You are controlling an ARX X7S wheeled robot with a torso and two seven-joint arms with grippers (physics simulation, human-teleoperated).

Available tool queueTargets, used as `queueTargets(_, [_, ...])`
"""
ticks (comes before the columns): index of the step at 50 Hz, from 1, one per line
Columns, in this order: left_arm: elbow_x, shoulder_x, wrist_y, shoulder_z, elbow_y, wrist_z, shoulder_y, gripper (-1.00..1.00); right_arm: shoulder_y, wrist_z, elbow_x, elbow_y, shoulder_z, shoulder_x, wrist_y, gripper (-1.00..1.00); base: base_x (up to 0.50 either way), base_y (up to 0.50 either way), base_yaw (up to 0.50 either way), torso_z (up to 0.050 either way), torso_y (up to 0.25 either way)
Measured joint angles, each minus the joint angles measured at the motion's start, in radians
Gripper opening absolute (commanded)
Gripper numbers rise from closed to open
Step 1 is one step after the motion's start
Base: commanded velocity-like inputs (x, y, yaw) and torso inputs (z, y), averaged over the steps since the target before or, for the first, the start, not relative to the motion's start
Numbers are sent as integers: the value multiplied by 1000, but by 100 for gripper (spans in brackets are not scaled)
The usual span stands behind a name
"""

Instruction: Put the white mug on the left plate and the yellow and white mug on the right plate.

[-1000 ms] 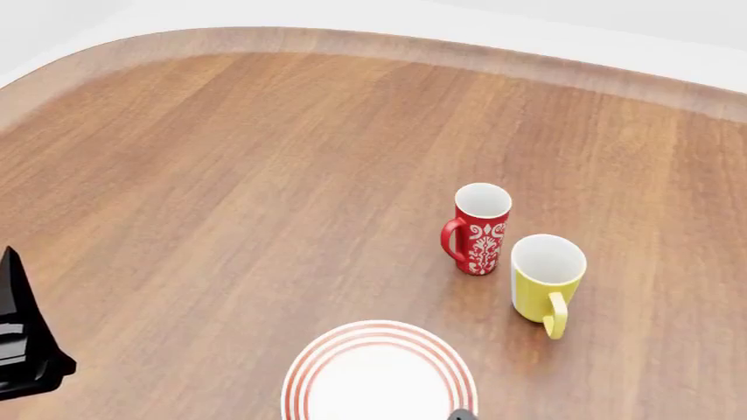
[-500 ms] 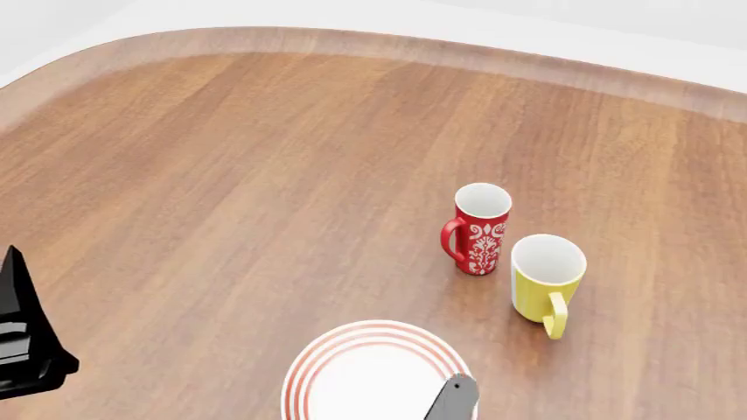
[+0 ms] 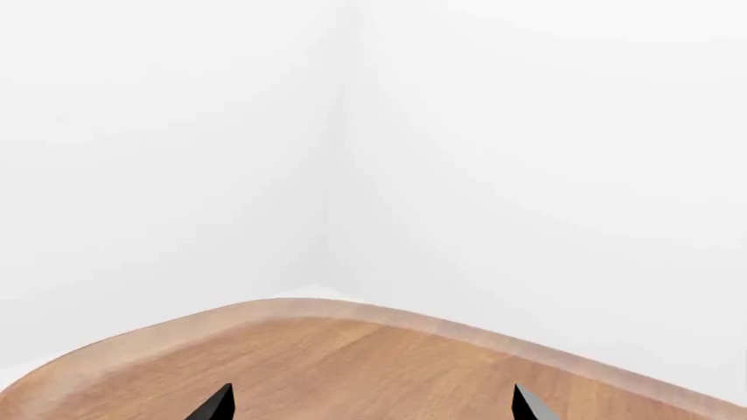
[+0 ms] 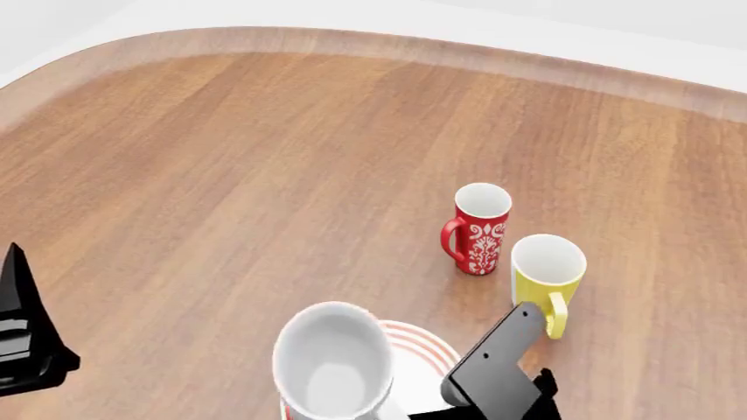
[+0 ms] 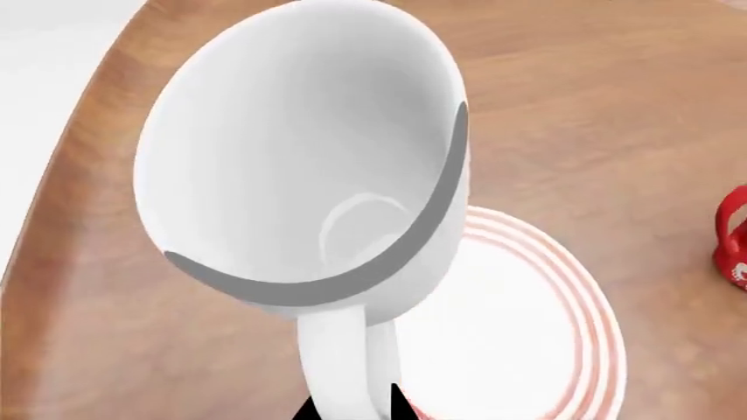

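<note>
The large white mug (image 4: 332, 363) hangs tilted in the air over a white plate with red rings (image 4: 428, 345), the only plate in view. My right gripper (image 5: 350, 409) is shut on the mug's handle; the mug (image 5: 297, 157) and the plate (image 5: 526, 350) below it fill the right wrist view. The yellow and white mug (image 4: 547, 273) stands upright on the table to the right of the plate. My left gripper (image 3: 371, 411) is open and empty, over bare table at the left edge of the head view (image 4: 24, 341).
A red mug with a white floral pattern (image 4: 480, 229) stands just left of and behind the yellow mug, and shows at the edge of the right wrist view (image 5: 733, 236). The wooden table's curved far edge (image 4: 386, 39) meets white walls. The second plate is out of view.
My right arm has come up into the head view from the bottom edge, carrying the white mug over the ringed plate. The left arm and the other mugs have not moved.
</note>
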Motion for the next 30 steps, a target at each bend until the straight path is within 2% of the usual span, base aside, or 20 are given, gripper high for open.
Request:
queueTargets(12, [-1, -2, 2, 13, 5, -2, 2, 100, 61, 36, 36, 179, 48, -82, 38, -100, 0, 0, 0, 0, 0])
queueTargets(30, [-18, -6, -9, 14, 32, -18, 8, 100, 160, 29, 27, 430, 39, -172, 84, -100, 0, 0, 0, 0, 0])
